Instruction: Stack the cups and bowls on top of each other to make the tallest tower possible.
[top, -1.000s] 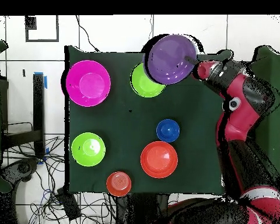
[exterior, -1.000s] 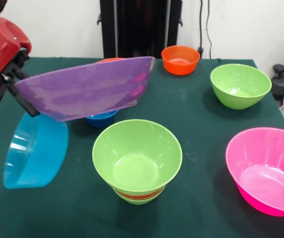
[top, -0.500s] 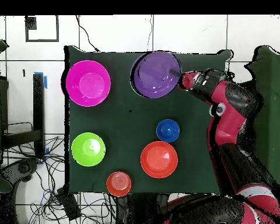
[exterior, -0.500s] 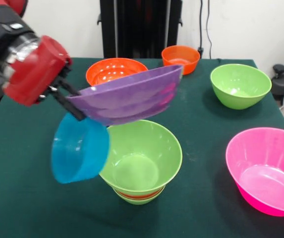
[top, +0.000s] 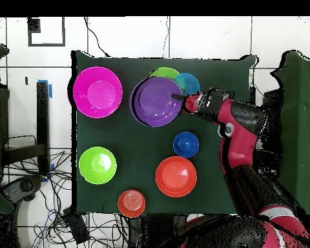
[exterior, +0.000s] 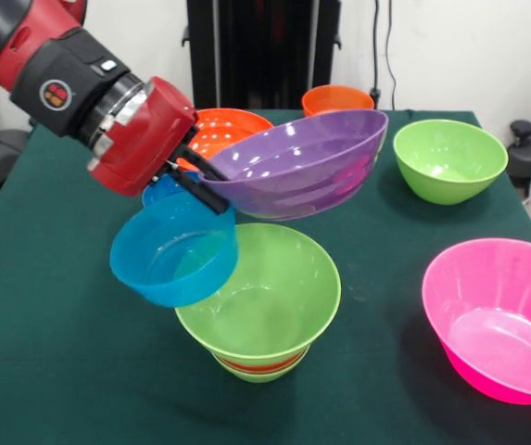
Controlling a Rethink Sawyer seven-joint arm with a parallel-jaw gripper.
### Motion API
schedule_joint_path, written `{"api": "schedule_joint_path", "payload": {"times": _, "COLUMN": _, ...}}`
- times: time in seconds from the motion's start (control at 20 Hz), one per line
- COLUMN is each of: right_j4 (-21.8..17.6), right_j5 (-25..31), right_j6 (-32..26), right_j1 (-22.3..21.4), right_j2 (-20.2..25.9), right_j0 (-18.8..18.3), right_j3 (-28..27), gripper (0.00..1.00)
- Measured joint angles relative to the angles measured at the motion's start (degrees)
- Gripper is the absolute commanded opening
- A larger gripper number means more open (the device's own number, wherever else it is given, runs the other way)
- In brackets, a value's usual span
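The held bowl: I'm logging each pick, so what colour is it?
Purple; the bowl in the gripper shows best in the front view.

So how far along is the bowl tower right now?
Early on. The tower already stands as a small green base, an orange band and a wide lime green bowl on top. In hand: the pincer holds a purple bowl by its rim above the tower, a light blue bowl beneath it. Left on the table: the pink bowl, a lime green bowl, two orange bowls and a small blue one.

front view low across table [exterior: 52, 371], overhead straight down
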Motion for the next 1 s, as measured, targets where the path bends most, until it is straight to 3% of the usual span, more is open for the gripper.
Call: {"api": "schedule_joint_path", "payload": {"times": 1.0, "right_j4": -8.3, "right_j5": 0.6, "right_j6": 0.0, "right_j1": 0.9, "right_j2": 0.0, "right_j0": -0.6, "right_j3": -1.5, "gripper": 0.00}}
